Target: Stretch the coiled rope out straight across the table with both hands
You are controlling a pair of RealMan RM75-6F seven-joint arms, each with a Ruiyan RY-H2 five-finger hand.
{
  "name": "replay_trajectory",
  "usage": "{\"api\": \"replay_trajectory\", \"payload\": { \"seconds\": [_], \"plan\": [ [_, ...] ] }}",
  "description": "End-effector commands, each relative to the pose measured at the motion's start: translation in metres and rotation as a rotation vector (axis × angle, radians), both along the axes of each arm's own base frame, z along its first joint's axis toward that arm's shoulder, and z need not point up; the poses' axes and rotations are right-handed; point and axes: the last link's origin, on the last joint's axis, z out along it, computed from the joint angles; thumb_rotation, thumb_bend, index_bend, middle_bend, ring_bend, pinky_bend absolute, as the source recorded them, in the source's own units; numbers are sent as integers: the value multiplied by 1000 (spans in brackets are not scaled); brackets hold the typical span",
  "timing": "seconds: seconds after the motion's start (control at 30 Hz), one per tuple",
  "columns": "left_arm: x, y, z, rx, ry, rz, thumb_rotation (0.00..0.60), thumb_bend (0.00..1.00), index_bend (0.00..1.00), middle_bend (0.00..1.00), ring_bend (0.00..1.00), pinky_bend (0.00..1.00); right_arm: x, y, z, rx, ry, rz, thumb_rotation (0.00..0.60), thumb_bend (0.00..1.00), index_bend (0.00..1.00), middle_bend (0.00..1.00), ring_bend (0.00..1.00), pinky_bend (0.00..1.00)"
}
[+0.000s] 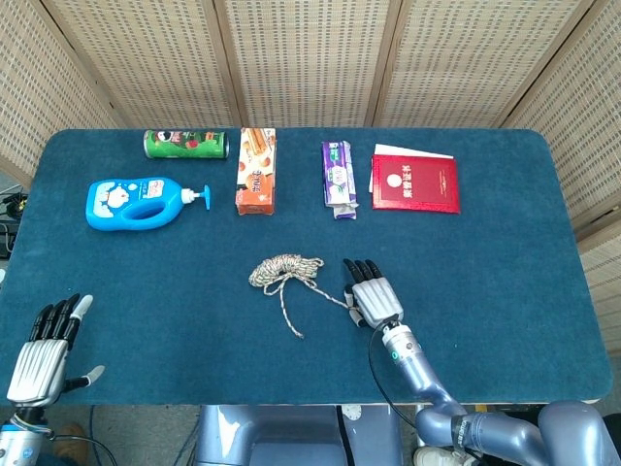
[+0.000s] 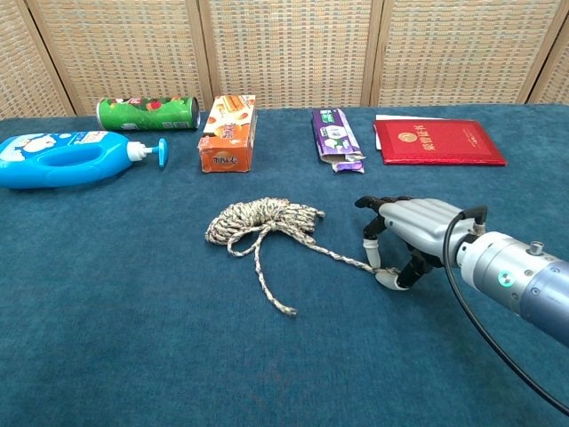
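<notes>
While most of the rope [image 1: 284,271] still lies bunched in a loose coil at the centre of the head view, two strands already trail out of it. One free end runs down toward the lower middle of the frame. The other runs right to the right hand [image 1: 373,295], which sits just right of the coil, palm down. In the chest view its curled fingers [image 2: 388,277] arch over the strand's tip and seem to pinch it between thumb and index finger, though the contact itself is too small to confirm. That grip would make sense as an anchor for pulling the rope rightward.

The left hand [image 1: 44,354] is at the lower left corner of the head view, well apart from the rope, fingers spread and holding nothing. It is outside the chest view. I judge it has yet to come in for the loose end, so the stretch looks barely begun.

Along the top of the table, clear of the working area, sit a blue bottle [image 1: 136,202], green can [image 1: 185,144], orange box [image 1: 256,171], purple packet [image 1: 339,178] and red booklet [image 1: 414,182].
</notes>
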Motion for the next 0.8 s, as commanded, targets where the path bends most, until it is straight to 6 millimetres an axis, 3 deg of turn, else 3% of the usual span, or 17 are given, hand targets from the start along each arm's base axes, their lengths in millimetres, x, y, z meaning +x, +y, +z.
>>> {"api": "replay_trajectory", "payload": {
  "seconds": [0.03,0.33,0.57,0.8],
  "plan": [
    [0,1,-1,-4,4,1,600,57,0,0,0,0,0,0,1,-4,1,7,600,403,581,0,0,0],
    [14,13,-14,-59,55,-74,600,57,0,0,0,0,1,0,2,1,16,31,600,432,583,0,0,0],
    [73,65,-35,-147,108,-388,600,57,2,0,0,0,6,1,3,2,13,48,600,432,585,0,0,0],
    [135,114,-74,-308,134,-572,600,94,283,0,0,0,10,1,2,2,18,52,600,432,585,0,0,0]
  ]
}}
